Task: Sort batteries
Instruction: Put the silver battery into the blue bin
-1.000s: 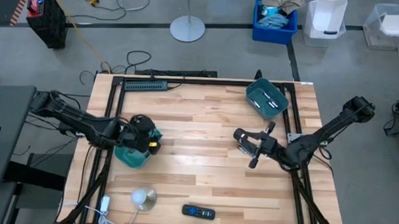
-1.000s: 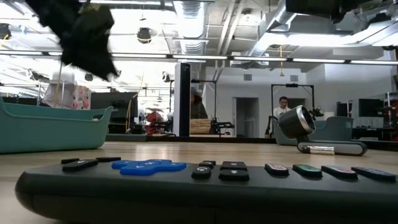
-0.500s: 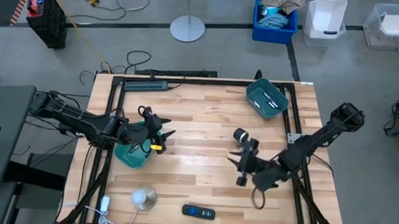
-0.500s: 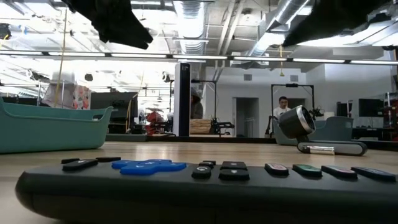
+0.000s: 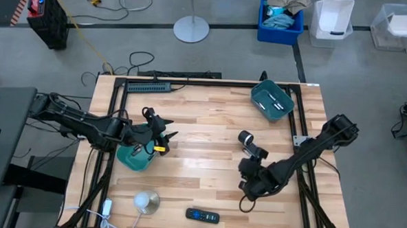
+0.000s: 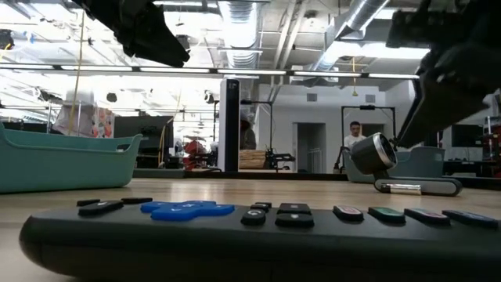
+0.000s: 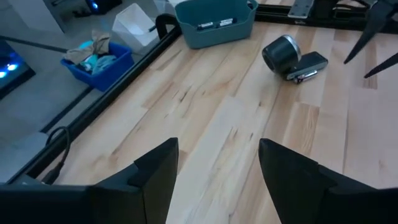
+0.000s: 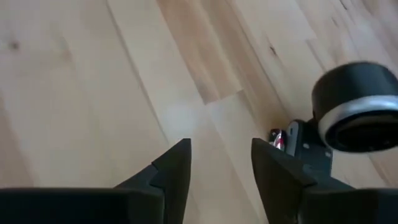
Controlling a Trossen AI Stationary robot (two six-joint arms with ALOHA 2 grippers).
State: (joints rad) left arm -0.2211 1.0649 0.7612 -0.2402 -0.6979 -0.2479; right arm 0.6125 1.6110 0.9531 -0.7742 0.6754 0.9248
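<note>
Both arms are dark, nearly black, built from thin tubes with chunky round joints. The left gripper (image 5: 158, 135) has a small yellow patch near its tip. Its fingers (image 7: 155, 171) are flat, wide and black, like the right gripper's fingers (image 8: 174, 165)

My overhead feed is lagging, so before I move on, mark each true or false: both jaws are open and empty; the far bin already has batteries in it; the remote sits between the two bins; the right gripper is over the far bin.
1. Both jaws are open and empty. True: the left gripper and the right gripper each show a bare gap.
2. The far bin already holds batteries. True.
3. The remote sits between the two bins. False: it lies at the table's near edge.
4. The right gripper is over the far bin. False: it is over bare wood beside the black cylinder.
</note>
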